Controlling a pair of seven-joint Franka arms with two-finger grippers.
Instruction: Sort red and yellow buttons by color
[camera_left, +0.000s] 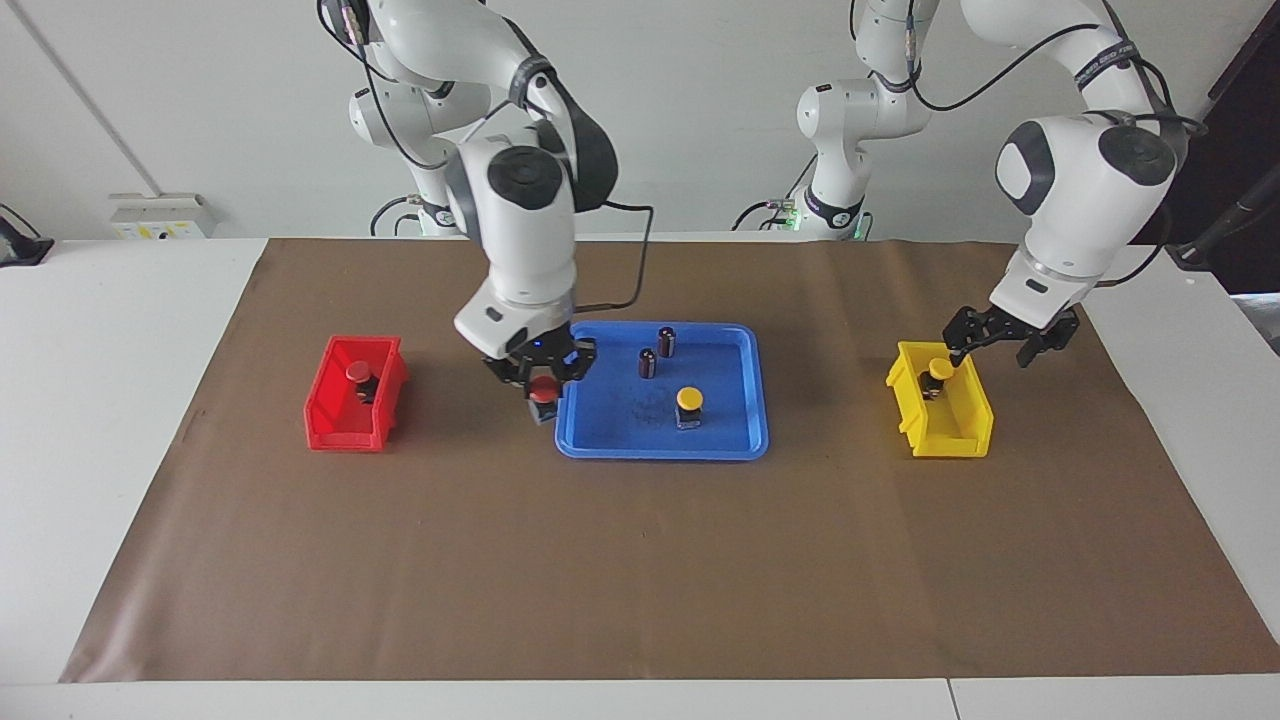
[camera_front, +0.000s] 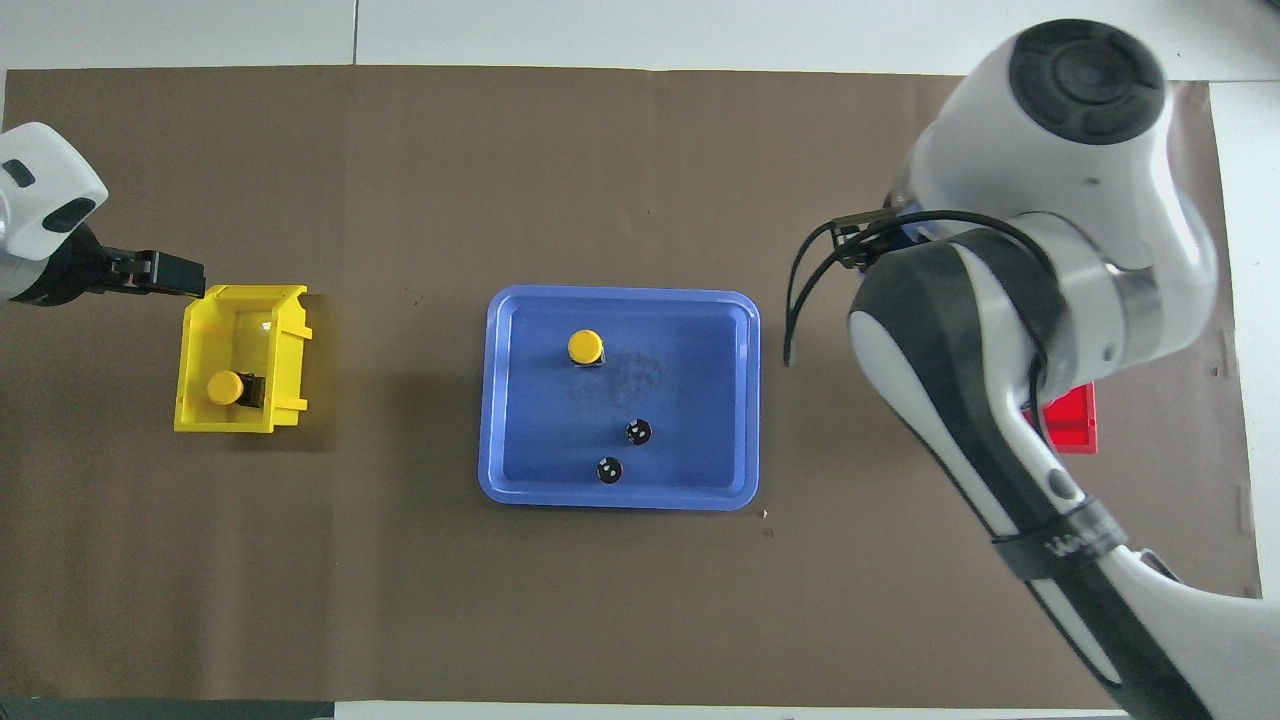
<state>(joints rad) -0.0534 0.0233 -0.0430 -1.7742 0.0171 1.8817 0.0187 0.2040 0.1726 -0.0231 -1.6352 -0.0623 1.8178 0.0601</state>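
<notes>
Facing view: we see a white table under a brown paper sheet, w/ a plain white wall at the robots' end. At the sheet's middle sits a glossy blue tray, rounded corners, scuffed floor. In it: one yellow button, domed cap on a black blocky base, and two dark cylinders nearer the robots. The right gripper hangs beside the tray, toward the right arm's end, fingers pinching a red button. A red plastic bin holds another red button. The left gripper hovers by the yellow bin, fingers spread; a yellow button lies inside.
</notes>
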